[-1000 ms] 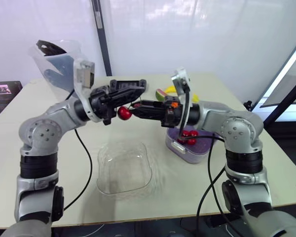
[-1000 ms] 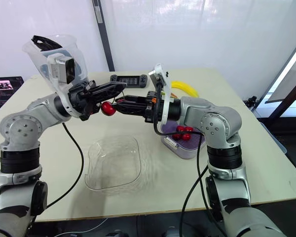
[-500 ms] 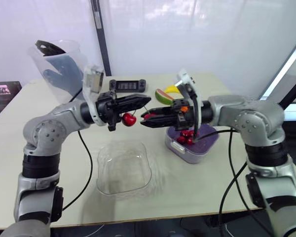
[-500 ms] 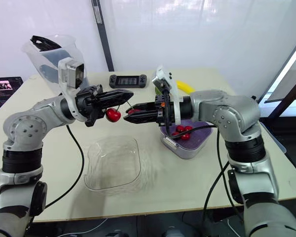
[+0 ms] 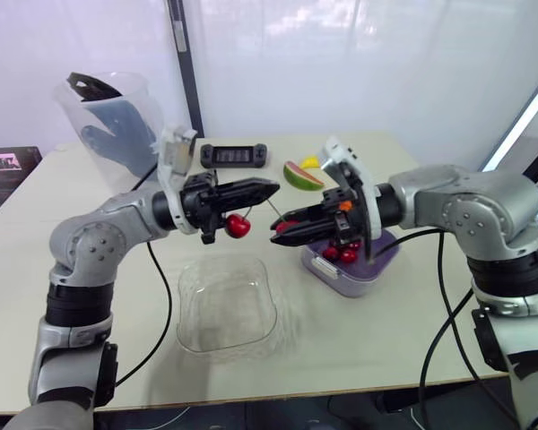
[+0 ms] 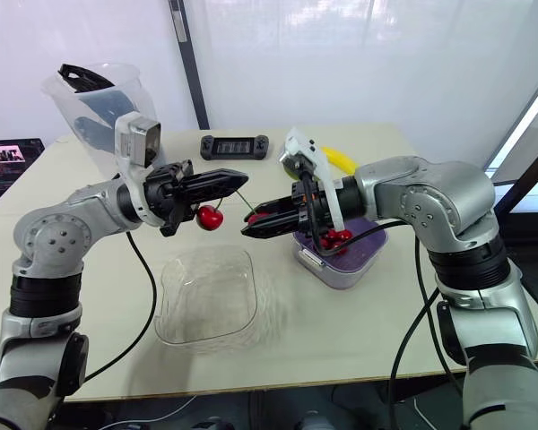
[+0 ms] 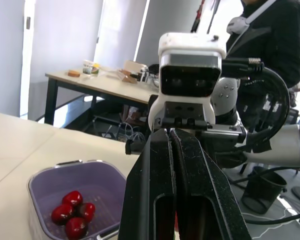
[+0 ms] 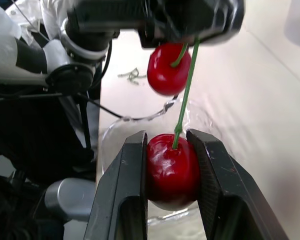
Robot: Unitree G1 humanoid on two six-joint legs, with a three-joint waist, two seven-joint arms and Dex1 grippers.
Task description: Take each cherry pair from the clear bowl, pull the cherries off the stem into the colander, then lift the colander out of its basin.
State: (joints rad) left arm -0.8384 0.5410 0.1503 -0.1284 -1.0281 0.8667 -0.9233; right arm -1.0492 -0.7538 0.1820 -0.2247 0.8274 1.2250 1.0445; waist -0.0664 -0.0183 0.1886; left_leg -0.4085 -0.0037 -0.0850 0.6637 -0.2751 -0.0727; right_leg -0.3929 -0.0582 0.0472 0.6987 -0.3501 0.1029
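Currently in hand: cherry pair (image 6: 211,217), held in the air between both grippers, at 12 o'clock from the clear bowl (image 5: 224,309) and 10 o'clock from the colander (image 5: 383,251).
Left gripper (image 5: 271,186): jaws pinched tight on the stem (image 8: 186,85); the free cherry (image 5: 238,226) dangles beneath.
Right gripper (image 5: 278,235): jaws closed around the clamped cherry (image 8: 172,170), with the stem running taut up to the left fingers.
Why so: one arm anchors the stem and the other takes the fruit, so drawing them apart should snap it off.
Judged step: pulling the first cherry of this pair; the free one is yet to do.
Colander: purple, seated in its basin (image 5: 341,279), with four loose cherries (image 7: 72,212) inside. It lies at 4 o'clock from the right fingertips, so the fruit must travel there before release.
Clear bowl: looks empty, so this is probably the last pair.
Around: black game controller (image 5: 234,155) at 12 o'clock, watermelon slice (image 5: 302,175) and banana (image 5: 310,162) at 1 o'clock, clear jug (image 5: 108,116) at 10 o'clock.
In the way: nothing between the clamped cherry and the colander.
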